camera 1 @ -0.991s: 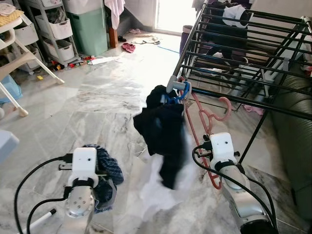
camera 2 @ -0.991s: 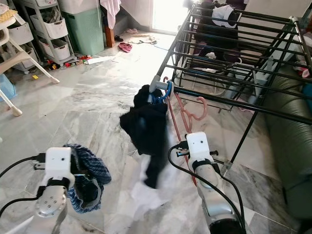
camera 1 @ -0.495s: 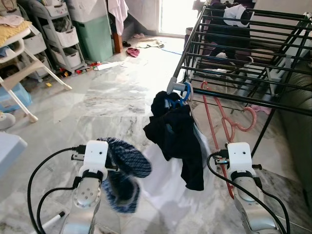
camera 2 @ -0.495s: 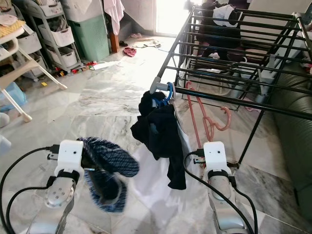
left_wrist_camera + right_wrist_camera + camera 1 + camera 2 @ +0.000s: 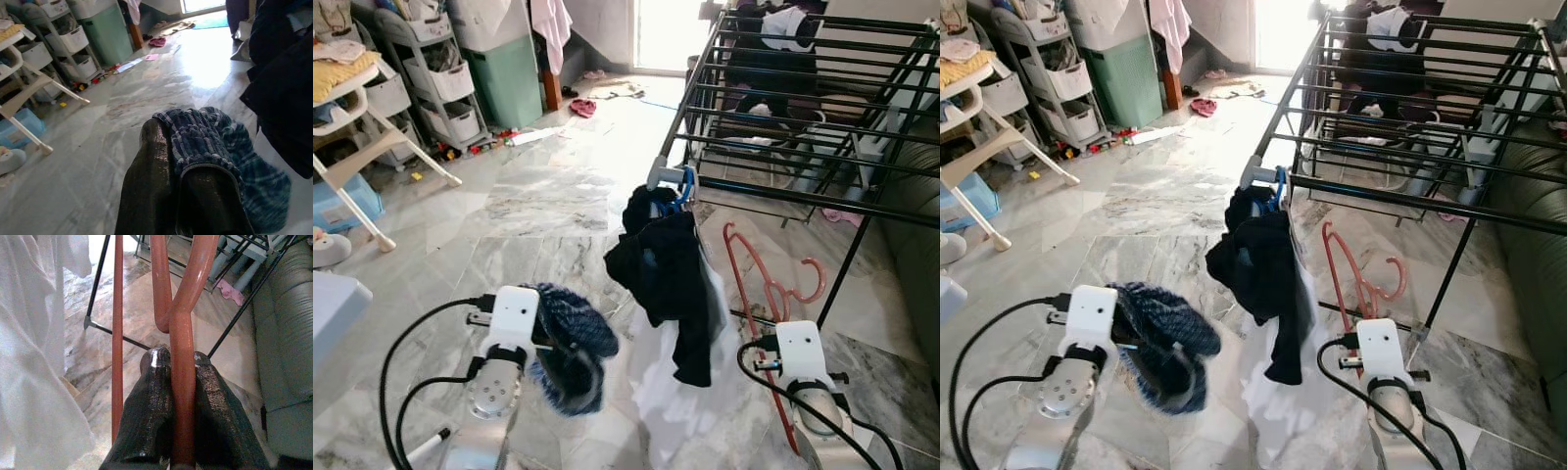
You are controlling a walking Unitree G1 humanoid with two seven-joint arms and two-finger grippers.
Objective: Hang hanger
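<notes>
hanger (image 5: 182,357) clamped in r hand (image 5: 178,363), l hand (image 5: 183,161) gripping knit cloth (image 5: 215,147)

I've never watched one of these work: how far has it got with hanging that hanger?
Done: a blue hanger with dark clothes already hangs at the black drying rack's corner. In hand: the right gripper is shut on the red hanger, held below the rail; the left gripper pinches a blue striped cloth. Left: lifting the hook onto a rail and releasing.
</notes>
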